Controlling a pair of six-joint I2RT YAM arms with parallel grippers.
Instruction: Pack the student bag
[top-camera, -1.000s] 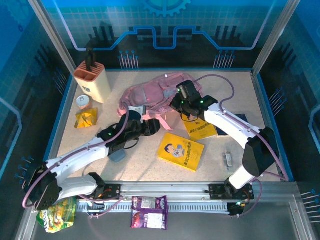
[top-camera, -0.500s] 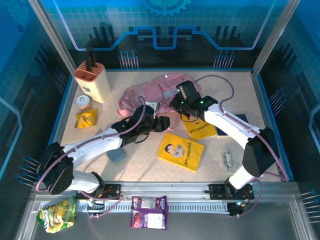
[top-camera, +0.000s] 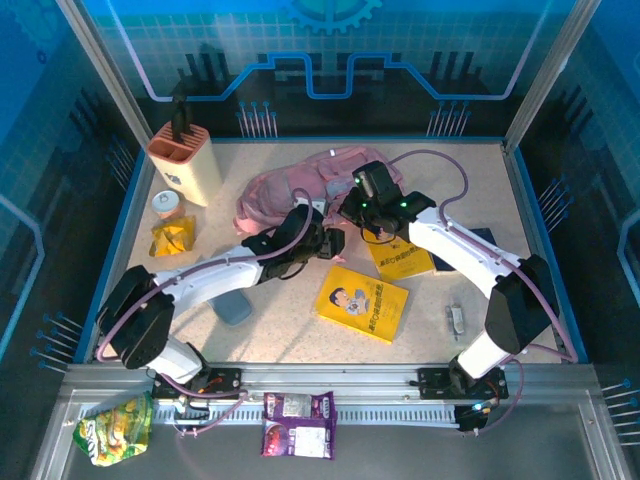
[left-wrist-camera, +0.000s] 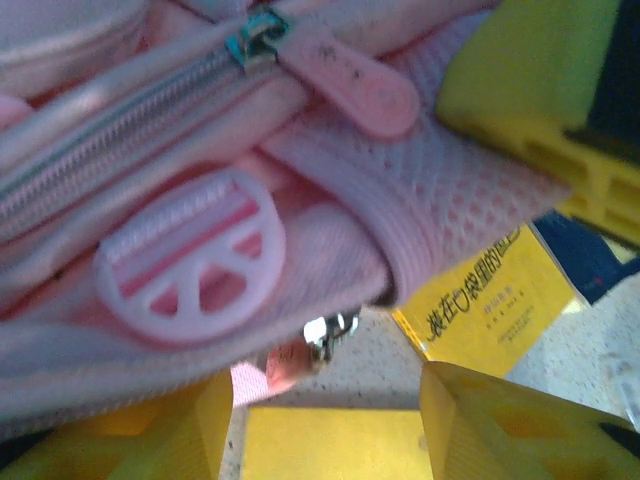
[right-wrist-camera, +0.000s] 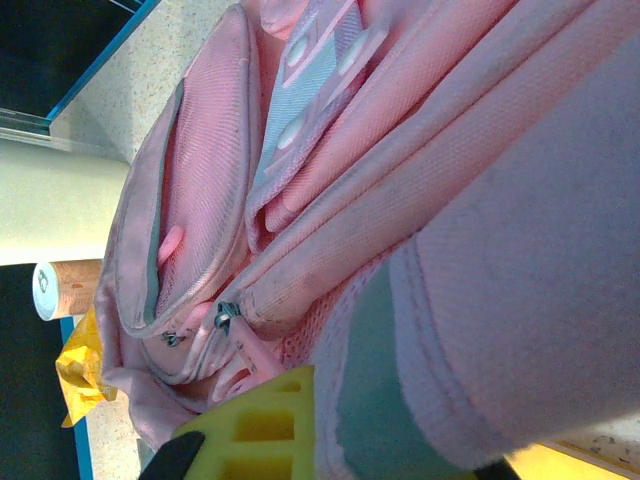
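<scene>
Left gripper (top-camera: 328, 241): jaws apart, empty; the student bag (top-camera: 285, 185) lay directly ahead of it, with a metal zip pull (left-wrist-camera: 322, 335) just beyond the gap. Right gripper (top-camera: 350, 208), just right of it, was clamped on the bag's edge; left arm judged nearer the pull.

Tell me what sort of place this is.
Probably a robot lab test cell: a speckled table walled by blue printed panels and metal posts, with staged props like the student bag and a yellow book.
</scene>
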